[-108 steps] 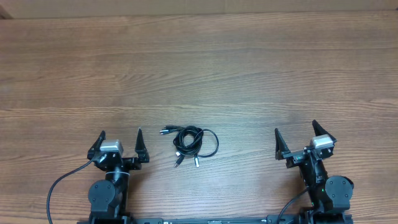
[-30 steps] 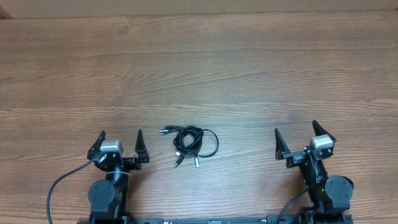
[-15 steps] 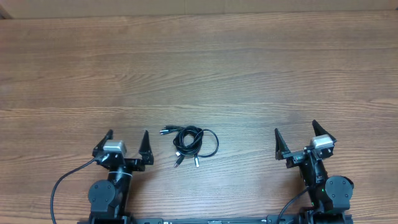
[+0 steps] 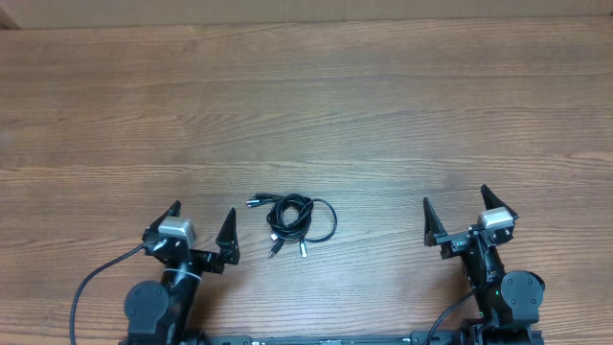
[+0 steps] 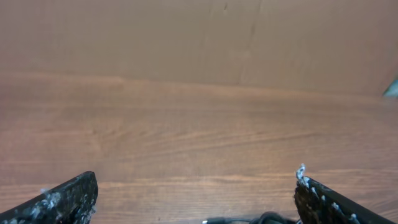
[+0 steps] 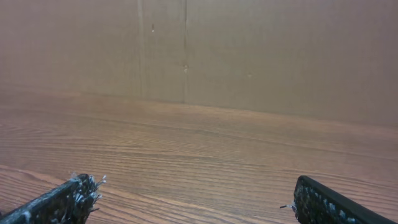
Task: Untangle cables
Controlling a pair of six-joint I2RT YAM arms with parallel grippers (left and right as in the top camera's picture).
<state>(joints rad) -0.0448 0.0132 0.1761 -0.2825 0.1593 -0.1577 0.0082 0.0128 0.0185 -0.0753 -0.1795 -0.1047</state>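
Observation:
The cables [image 4: 300,222] lie as a small coiled bundle of thin black cords with silver-tipped plug ends on the wooden table, near the front centre. My left gripper [image 4: 200,223] is open and empty just left of the bundle, turned toward it. In the left wrist view a plug end and a loop of the cables [image 5: 249,219] show at the bottom edge between the open fingers [image 5: 196,193]. My right gripper [image 4: 455,209] is open and empty at the front right, far from the cables. The right wrist view shows only bare table between its fingers [image 6: 196,196].
The wooden table [image 4: 306,105] stretches wide behind the bundle. A brown cardboard wall [image 6: 249,50] stands along its far edge. Thick black wires [image 4: 91,287] run from the arm bases at the front edge.
My left gripper has swung to the right and turned toward the cable bundle. The cables and the right arm have not moved.

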